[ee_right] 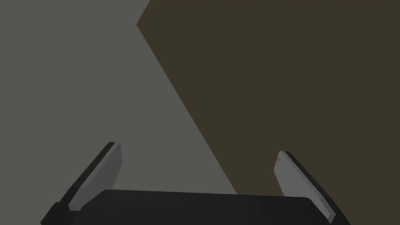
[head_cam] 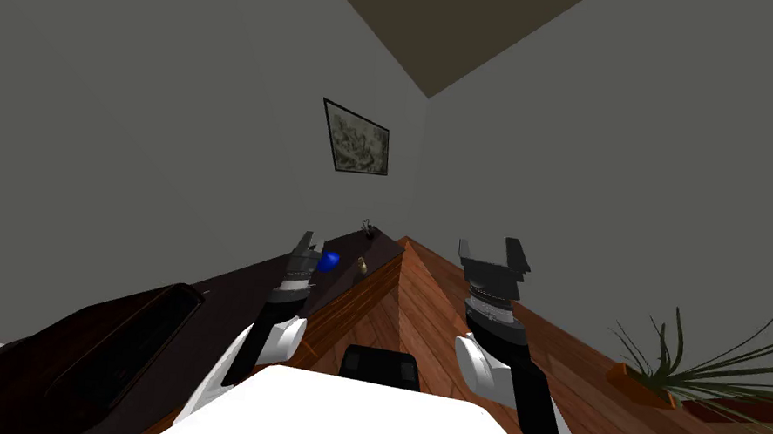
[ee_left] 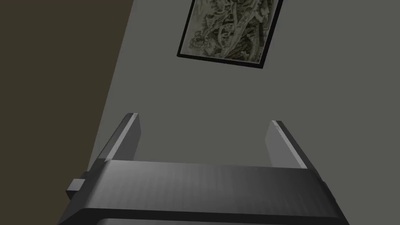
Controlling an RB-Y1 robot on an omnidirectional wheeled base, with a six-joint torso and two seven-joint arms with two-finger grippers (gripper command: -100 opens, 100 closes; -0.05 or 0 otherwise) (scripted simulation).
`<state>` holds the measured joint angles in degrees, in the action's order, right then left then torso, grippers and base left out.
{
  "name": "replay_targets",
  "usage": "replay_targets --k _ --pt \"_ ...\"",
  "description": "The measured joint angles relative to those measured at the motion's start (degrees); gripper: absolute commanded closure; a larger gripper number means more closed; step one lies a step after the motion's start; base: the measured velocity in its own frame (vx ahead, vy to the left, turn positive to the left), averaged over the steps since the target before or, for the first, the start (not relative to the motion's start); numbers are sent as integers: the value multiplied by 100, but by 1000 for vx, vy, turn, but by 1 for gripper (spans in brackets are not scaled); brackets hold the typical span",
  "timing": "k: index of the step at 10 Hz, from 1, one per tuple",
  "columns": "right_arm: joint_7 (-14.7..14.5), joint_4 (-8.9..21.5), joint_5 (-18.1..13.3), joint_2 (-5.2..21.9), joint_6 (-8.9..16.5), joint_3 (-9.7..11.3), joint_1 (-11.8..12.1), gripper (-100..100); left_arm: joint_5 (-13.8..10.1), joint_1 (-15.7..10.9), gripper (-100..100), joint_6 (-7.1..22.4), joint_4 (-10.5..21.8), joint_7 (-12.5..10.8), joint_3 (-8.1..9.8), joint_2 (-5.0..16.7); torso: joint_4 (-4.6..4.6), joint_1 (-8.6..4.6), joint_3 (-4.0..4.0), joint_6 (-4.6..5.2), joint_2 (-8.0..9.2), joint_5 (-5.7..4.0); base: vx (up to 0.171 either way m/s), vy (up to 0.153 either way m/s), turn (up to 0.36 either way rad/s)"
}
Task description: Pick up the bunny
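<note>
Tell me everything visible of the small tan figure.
The small tan figure stands upright on the dark cabinet top, close to its edge, apart from the blue object beside it. Nothing touches it; the open left tool hovers short of it, by the blue object. Its parts and material are too small to tell.

White forearms (head_cam: 475,366), seemingly ribbed grey wrists (head_cam: 490,311), dark pincers (head_cam: 493,253).

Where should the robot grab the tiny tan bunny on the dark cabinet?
Probably round its middle, coming down from above: the bunny stands small and upright on the dark cabinet, too tiny here to show its ears. The open left end effector is nearer; it should steer clear of the blue object beside the bunny.
</note>
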<state>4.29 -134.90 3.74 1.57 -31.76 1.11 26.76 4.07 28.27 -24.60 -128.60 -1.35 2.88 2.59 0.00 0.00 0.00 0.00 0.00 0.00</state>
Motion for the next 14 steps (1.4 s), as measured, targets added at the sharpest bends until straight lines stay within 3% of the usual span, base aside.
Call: replay_targets --k 1,5,8,10,11,13,14 --pt "0 0 0 0 0 1 -1 0 -57 -2 -100 113 22 -12 -23 82 2 -12 5 3 11 -2 -101 -120 -237" --pt "0 0 0 -1 0 1 -2 0 -319 32 -100 671 600 51 -396 342 8 -50 21 2 37 -11 -78 -120 -133" --pt "0 0 0 -1 0 1 -1 0 -458 134 -100 1100 675 58 -532 491 4 -50 9 1 16 -11 -22 -114 -107" --pt "0 0 0 -1 0 1 -1 0 -510 72 -100 1239 975 91 -596 536 3 -37 7 1 12 -9 -37 -122 -148" --pt "0 0 0 -1 0 1 -1 0 -554 37 -100 1456 1065 104 -621 590 4 -50 12 1 21 -11 -20 -191 -161" --pt "0 0 0 -2 0 1 0 0 -529 80 -100 1804 1401 258 -795 542 2 -65 4 0 7 -16 3 -188 -139" --pt "0 0 0 -2 0 2 0 0 -567 206 -100 1901 1551 276 -812 656 2 -71 5 -1 10 -17 4 -137 -33"
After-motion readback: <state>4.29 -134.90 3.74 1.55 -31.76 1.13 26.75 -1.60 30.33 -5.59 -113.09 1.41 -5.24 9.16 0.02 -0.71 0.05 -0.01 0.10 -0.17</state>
